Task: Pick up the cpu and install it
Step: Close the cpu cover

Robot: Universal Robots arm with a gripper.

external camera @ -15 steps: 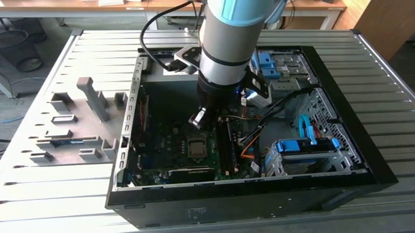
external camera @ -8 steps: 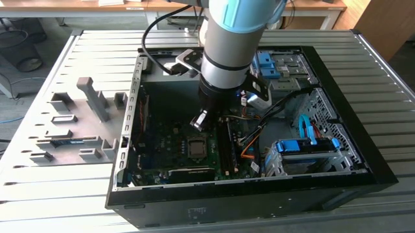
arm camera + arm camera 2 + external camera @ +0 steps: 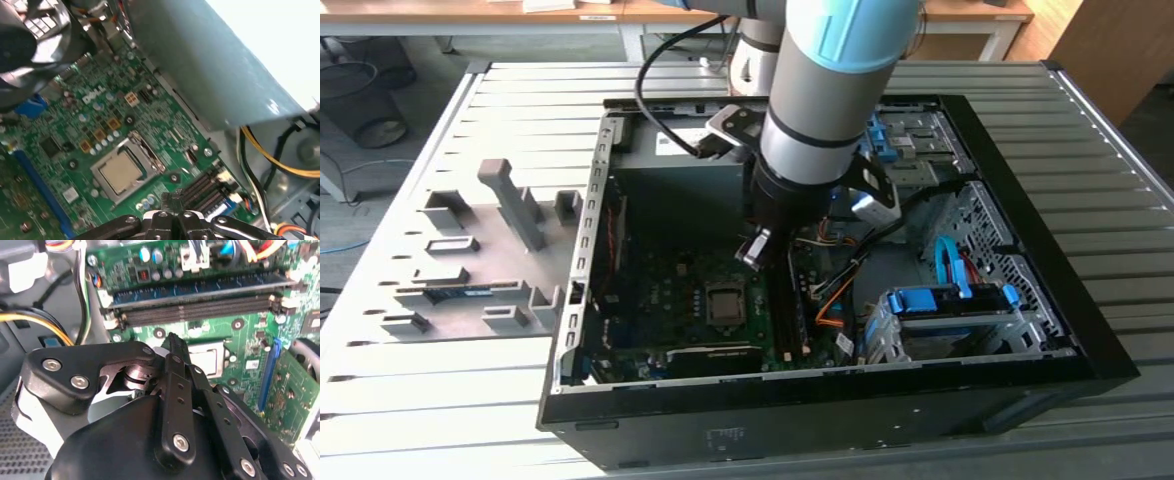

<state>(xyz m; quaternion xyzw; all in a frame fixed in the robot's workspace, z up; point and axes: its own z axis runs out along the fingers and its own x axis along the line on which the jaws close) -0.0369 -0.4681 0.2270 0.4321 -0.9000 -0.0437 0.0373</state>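
Overhead, arm (image 3: 834,80): reaching down into an open computer case (image 3: 1041,330) lying on a slatted metal table (image 3: 480,400).
Gripper (image 3: 757,250): hanging above the green circuit board (image 3: 660,300), near the socket; black fingers (image 3: 176,352) drawn together to a narrow tip in the second wrist view, nothing visible between them.
Chip (image 3: 120,171): square, dull silver face, lying flat inside the silver socket frame (image 3: 145,150) on the board, seen in the first wrist view; partly visible past the fingers in the second wrist view, apart from the gripper.
Memory slots (image 3: 200,307): long and dark, beside the socket.
Grey tray (image 3: 467,270): on the exterior view's left, beside the case.
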